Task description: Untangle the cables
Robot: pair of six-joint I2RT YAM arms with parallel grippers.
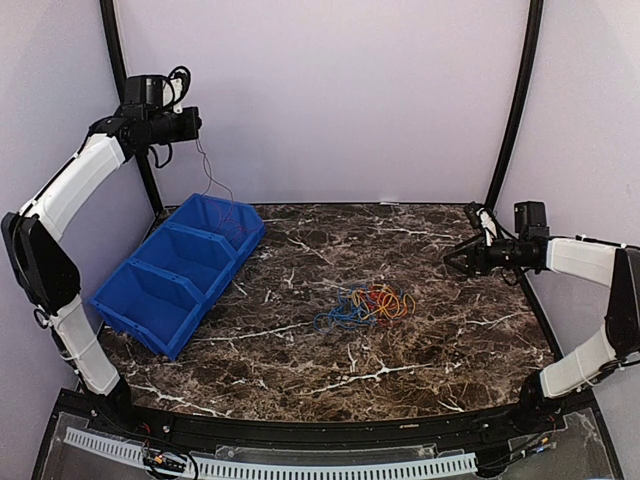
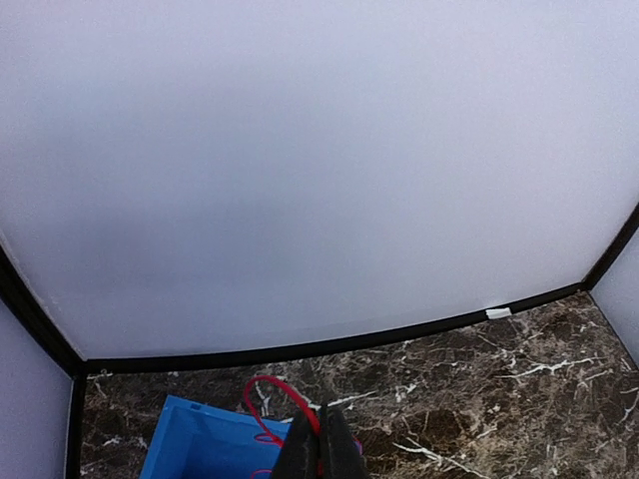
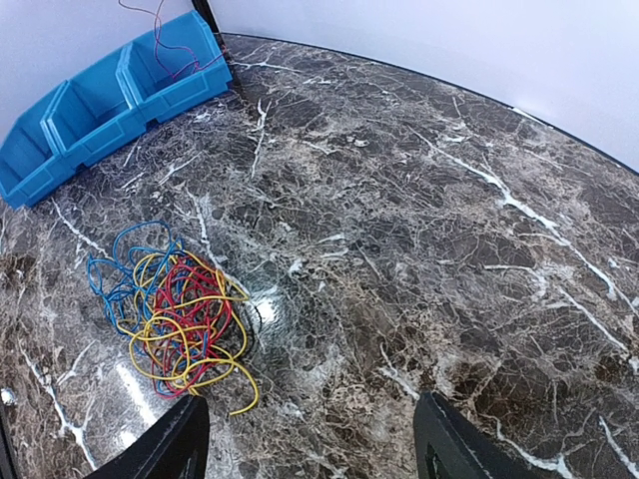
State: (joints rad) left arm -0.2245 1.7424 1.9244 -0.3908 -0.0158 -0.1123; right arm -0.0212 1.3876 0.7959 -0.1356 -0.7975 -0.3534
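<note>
A tangle of thin red, blue and yellow cables (image 1: 366,303) lies in the middle of the table, also in the right wrist view (image 3: 170,311). My left gripper (image 1: 193,124) is raised high above the blue bin (image 1: 180,270) and is shut on a red cable (image 2: 290,404). That cable (image 1: 213,182) hangs down into the bin's far compartment. My right gripper (image 1: 452,258) is open and empty, held above the table to the right of the tangle. Its fingertips (image 3: 170,449) frame bare marble.
The blue three-compartment bin stands at the left, angled toward the back; it also shows in the right wrist view (image 3: 95,105). Black frame posts (image 1: 515,100) rise at the back corners. White walls enclose the table.
</note>
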